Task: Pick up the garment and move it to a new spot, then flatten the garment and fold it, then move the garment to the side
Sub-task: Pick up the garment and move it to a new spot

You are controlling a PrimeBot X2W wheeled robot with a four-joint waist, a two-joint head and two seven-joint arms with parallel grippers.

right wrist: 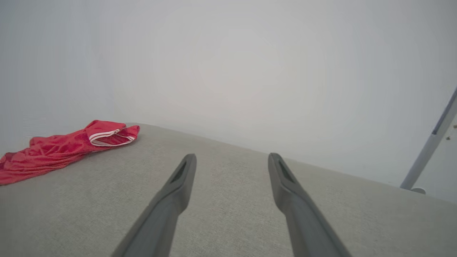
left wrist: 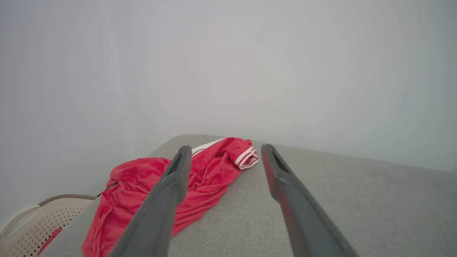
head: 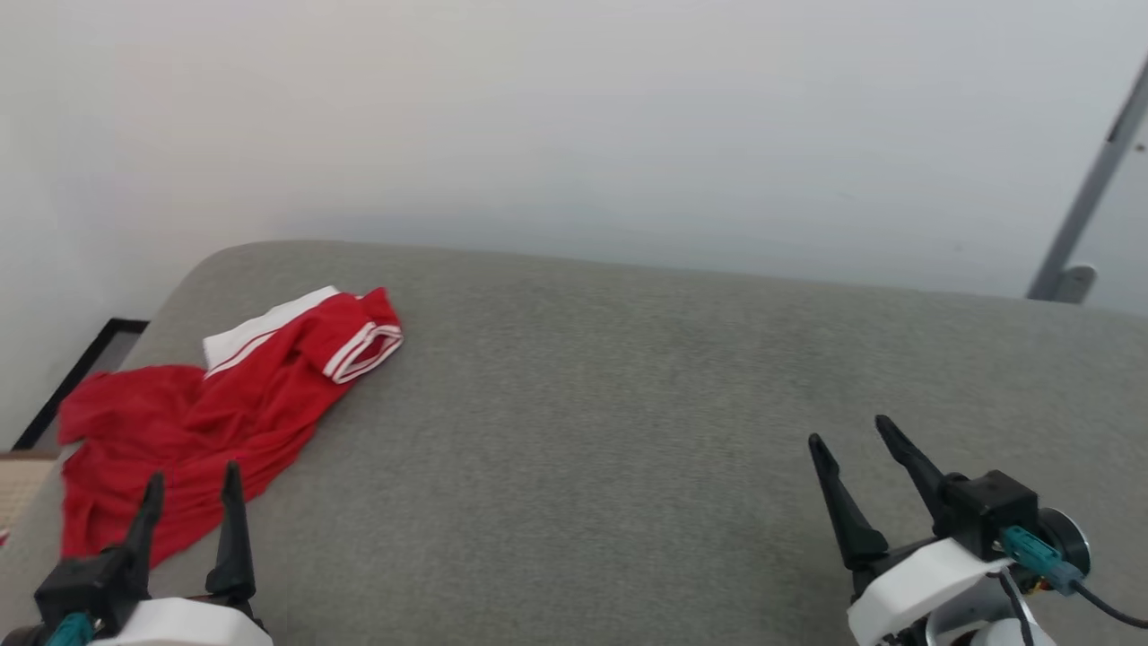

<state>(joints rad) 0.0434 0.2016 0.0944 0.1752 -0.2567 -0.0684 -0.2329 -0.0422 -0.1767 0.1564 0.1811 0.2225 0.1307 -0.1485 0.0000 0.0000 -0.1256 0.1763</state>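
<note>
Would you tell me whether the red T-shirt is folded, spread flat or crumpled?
Crumpled: the red T-shirt lies bunched and wrinkled at the left end of the grey cushion.

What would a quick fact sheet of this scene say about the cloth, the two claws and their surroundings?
Garment: red garment, crumpled, at the surface's far left, draping over its left edge
Trim: striped cuff, red and white, at its far end
Surface: grey cushioned surface
Left gripper: left gripper open, empty, pointing at the garment
Right gripper: right gripper open, empty, over bare cushion, well apart from the garment
Nearby: pale perforated basket left of the surface; grey pole far right
Stage: garment not yet picked up
</note>
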